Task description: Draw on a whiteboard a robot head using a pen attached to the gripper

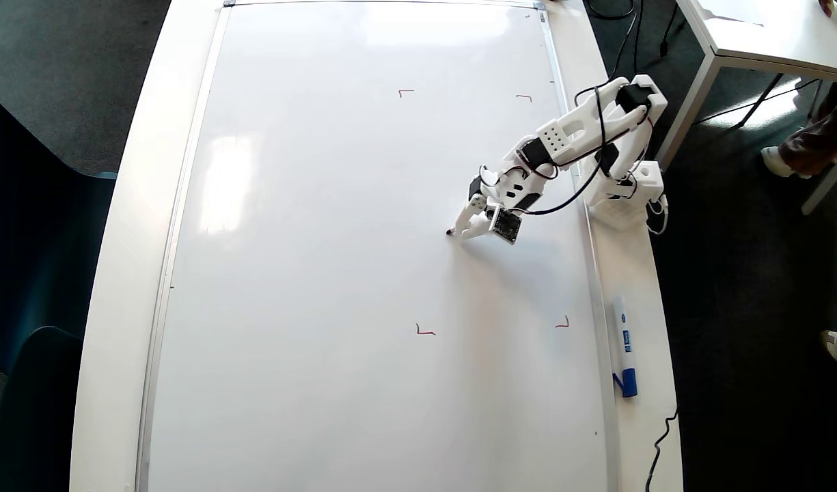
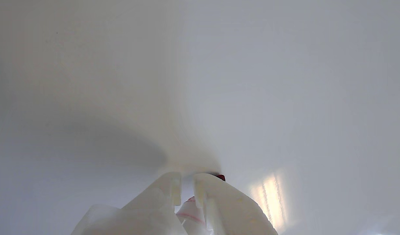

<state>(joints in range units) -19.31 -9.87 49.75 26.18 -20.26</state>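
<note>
The whiteboard [image 1: 322, 273] fills the table top, glossy white with a thin silver frame. Four small red corner marks sit on its right half, such as one at the upper left [image 1: 406, 91] and one at the lower right [image 1: 563, 324]. The white arm reaches in from the right edge. Its gripper [image 1: 464, 224] [image 2: 186, 180] is shut on the pen [image 1: 457, 228] [image 2: 190, 212]. The pen's red tip [image 1: 449, 232] [image 2: 220, 177] is at the board surface between the marks. The robot head is out of view; only bare white shows around the tip.
A white marker with a blue cap [image 1: 624, 345] lies on the table strip right of the board. The arm's base [image 1: 623, 195] stands on that strip, with black cables. A smaller white table [image 1: 766, 34] and a person's shoes [image 1: 780, 160] are at the right; dark chairs [image 1: 22, 287] at the left.
</note>
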